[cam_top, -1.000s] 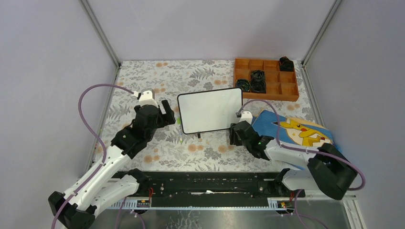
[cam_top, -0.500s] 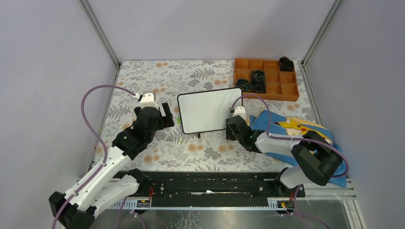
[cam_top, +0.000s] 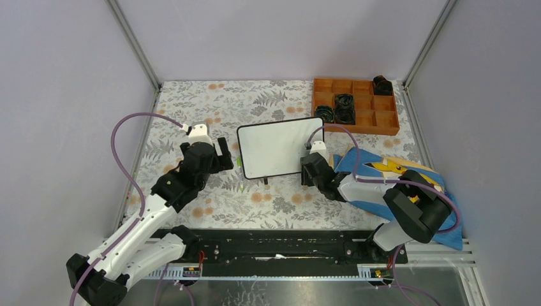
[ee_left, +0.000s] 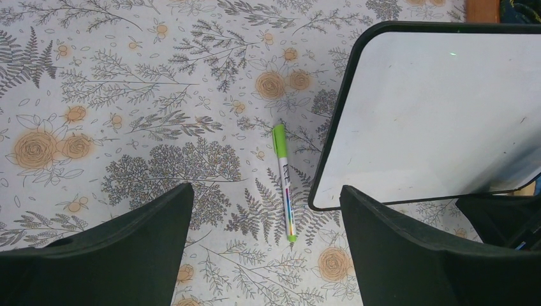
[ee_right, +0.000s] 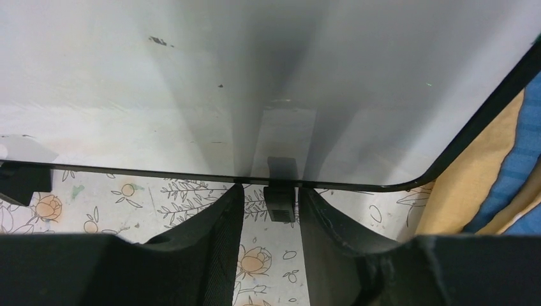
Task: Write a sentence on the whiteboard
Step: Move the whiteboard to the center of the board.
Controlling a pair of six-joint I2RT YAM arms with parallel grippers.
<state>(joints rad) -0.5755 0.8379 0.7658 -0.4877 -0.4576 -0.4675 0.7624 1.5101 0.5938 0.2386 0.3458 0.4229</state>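
Note:
The whiteboard stands tilted mid-table, its white face blank; no green sentence shows on it. It also shows in the left wrist view and the right wrist view. A green marker lies on the floral table just left of the board. My left gripper is open and empty, hovering to the left of the marker. My right gripper is at the board's near right corner, narrowly open, its fingers either side of a black foot with small gaps.
An orange compartment tray with black parts sits at the back right. The blue Pikachu cloth lies right of the board, under my right arm, and shows in the right wrist view. Grey walls close in both sides.
My right gripper has moved left and forward to the board's near right corner. My left gripper has shifted only slightly. The board and the marker have not moved.

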